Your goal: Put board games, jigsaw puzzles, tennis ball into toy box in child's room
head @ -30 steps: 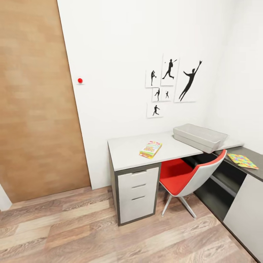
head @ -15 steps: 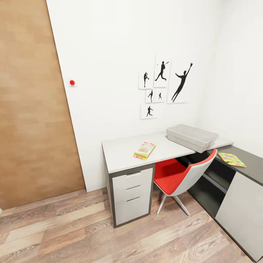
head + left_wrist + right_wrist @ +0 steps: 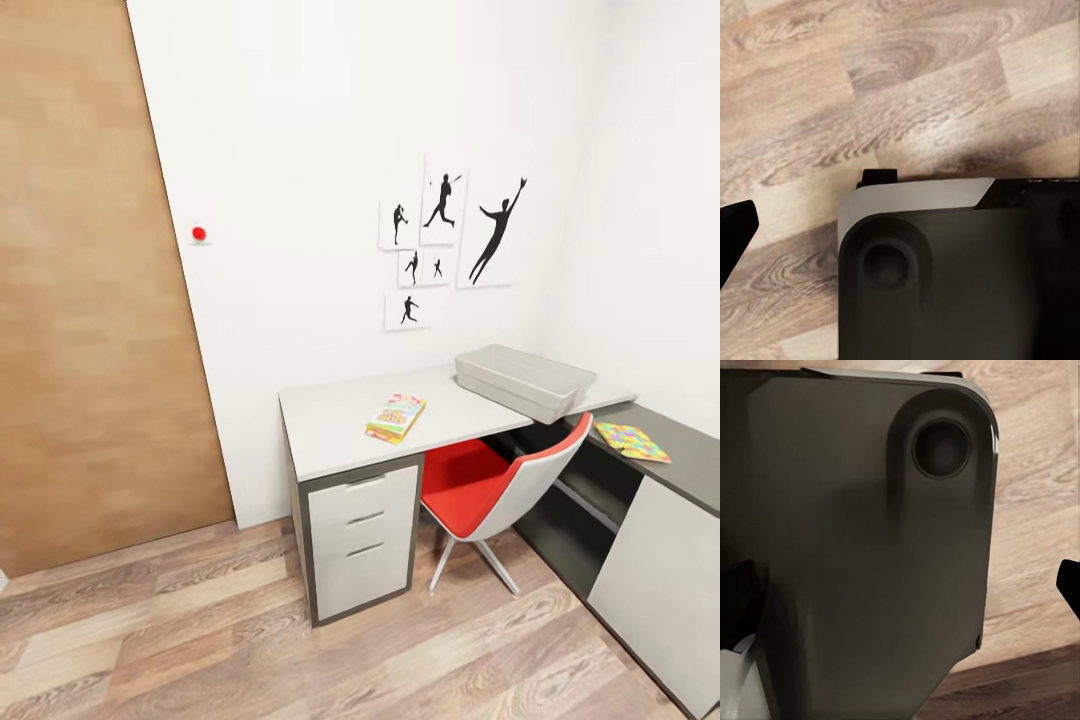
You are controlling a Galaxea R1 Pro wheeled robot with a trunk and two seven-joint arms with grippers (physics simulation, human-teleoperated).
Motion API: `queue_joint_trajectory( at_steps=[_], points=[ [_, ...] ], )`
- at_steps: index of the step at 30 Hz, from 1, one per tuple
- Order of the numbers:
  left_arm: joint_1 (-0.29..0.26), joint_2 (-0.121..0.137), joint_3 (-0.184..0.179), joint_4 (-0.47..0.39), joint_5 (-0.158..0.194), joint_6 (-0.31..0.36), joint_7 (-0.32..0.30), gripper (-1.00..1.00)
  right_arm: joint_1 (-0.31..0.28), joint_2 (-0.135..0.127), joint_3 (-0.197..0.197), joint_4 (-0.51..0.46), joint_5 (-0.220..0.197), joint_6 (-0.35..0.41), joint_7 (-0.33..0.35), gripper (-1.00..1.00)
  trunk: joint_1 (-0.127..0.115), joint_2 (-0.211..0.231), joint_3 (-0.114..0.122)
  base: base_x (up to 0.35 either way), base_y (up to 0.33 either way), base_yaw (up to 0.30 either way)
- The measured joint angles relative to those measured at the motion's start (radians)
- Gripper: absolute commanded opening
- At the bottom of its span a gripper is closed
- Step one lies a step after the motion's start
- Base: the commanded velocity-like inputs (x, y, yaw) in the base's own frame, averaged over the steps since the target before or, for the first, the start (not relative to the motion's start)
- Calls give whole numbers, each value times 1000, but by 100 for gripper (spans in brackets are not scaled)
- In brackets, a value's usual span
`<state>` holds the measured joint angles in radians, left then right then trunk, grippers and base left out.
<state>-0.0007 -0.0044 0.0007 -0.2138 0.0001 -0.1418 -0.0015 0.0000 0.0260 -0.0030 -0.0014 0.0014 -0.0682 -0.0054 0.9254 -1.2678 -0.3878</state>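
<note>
In the head view a board game (image 3: 396, 416) with a yellow, green and red cover lies flat on the light grey table (image 3: 330, 425). The light grey toy box (image 3: 524, 380) stands at the table's far right end, near the wall. One multicolour jigsaw puzzle (image 3: 632, 441) lies on the darker side wing of the table at the right. The tennis ball and the bed are out of view. In each wrist view a dark fingertip (image 3: 735, 232) (image 3: 1069, 585) sits at the picture's edge over the wood floor, with nothing held.
A red and white swivel chair (image 3: 500, 480) is tucked under the table, between the drawer unit (image 3: 362, 525) and a white side cabinet (image 3: 655, 580). A large wooden door (image 3: 90, 300) fills the left. Black sports pictures (image 3: 450, 240) hang above. Wood-plank floor (image 3: 250, 640) lies in front.
The whole head view has shifted, so the desk now sits further left and slightly lower in the picture: the camera moved. The things on the table have not moved.
</note>
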Motion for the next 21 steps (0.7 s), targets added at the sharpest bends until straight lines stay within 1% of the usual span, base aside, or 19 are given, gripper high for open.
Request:
queue_joint_trajectory(
  at_steps=[6,8,12,13,14,17,21],
  points=[
    [-1,3,-3,-5,-2,-17,0,100,0,-3,0,0,0,-3,0,100,-23,42,19,0,0,0],
    [-1,4,-8,-5,-10,-19,0,100,0,-3,0,0,0,-3,0,100,-31,56,25,0,0,0],
    [-1,8,-21,-5,-48,-23,0,100,0,-3,0,0,0,-4,0,100,-46,84,38,0,0,0],
    [-1,13,-24,-5,-69,-25,0,100,0,-3,0,0,0,-4,0,100,-50,91,41,0,0,0],
    [-1,15,-26,-5,-78,-26,0,100,0,-3,0,0,0,-4,0,100,-54,98,44,0,0,0],
    [-1,19,-28,-3,-96,-28,0,100,0,-2,0,0,0,-3,0,100,-65,119,53,0,0,0],
    [-1,22,-31,1,-112,-30,1,100,0,-1,1,0,0,-3,0,100,-81,147,66,0,0,0]
  ],
)
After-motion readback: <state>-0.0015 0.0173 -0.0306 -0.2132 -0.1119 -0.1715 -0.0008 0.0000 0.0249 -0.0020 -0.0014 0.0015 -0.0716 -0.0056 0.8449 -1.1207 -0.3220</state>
